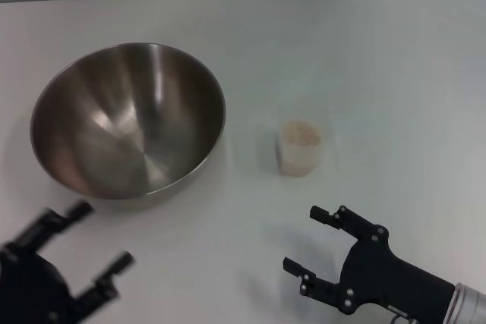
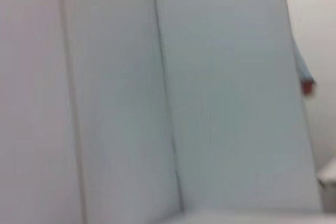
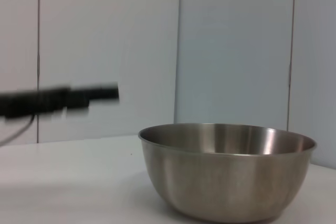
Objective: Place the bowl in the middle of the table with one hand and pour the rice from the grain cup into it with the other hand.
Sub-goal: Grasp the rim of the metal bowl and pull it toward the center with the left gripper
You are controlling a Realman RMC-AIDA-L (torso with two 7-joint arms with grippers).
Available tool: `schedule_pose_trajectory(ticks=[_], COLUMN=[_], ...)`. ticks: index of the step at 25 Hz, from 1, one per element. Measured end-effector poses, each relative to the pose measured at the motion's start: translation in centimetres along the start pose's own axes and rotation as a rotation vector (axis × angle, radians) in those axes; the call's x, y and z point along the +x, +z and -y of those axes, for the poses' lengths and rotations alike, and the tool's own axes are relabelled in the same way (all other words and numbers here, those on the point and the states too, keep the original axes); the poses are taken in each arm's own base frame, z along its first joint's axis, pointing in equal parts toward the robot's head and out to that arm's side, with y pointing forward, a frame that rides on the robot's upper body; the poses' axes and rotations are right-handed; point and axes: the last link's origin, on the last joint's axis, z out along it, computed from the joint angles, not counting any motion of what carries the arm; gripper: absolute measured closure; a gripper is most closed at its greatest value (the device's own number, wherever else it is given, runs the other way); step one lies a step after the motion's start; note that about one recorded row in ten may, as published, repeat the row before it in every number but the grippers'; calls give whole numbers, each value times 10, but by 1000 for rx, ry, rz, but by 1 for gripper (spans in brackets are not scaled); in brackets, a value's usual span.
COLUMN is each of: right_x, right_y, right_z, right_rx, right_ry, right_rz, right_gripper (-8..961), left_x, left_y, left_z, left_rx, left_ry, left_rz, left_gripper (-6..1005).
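**Bowl and grain cup untouched on the desk**

The steel bowl (image 1: 127, 121) is seen left of centre on the white desk (image 1: 364, 51), the rice-filled grain cup (image 1: 299, 148) upright just to its right. Left hand (image 1: 85, 246) and right hand (image 1: 317, 242) are held open near the front edge, grasping nothing.

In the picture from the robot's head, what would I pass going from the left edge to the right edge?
Left gripper, open, at the near left corner → the bowl → the grain cup holding the rice → right gripper, open, near right. All rest on or hover over the white table.
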Motion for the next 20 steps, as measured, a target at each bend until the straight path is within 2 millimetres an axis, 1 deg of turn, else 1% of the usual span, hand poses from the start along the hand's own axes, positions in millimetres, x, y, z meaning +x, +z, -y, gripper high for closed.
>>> schedule_pose_trajectory(ticks=[1,5,9,11,13,14,16,18,19,20], right_x=[0,0,0,0,-1,-1,-1,-1,-1,-1], right_y=[0,1,1,1,2,2,3,5,5,5], right_z=[0,0,0,0,1,1,2,1,2,2], right_rx=[0,-2,-2,-2,-2,-3,-4,-6,-6,-6], right_ry=[0,-1,-1,0,-2,-2,-2,0,0,0], right_rz=[0,0,0,1,1,2,1,-1,-1,-2], right_gripper=[171,171,170,170,170,170,170,170,170,170], left_x=[5,27,57,71,82,88,95,97,96,96], left_y=[-3,-10,-10,-6,1,10,26,40,52,58], left_z=[5,49,106,134,153,164,179,188,196,199], left_rx=[21,135,201,215,224,225,233,252,277,287], left_ry=[-3,-34,-99,-123,-137,-146,-155,-177,-194,-185], left_rz=[-26,-78,-80,-18,49,114,224,336,447,508], left_gripper=[242,242,241,241,241,240,240,240,240,239])
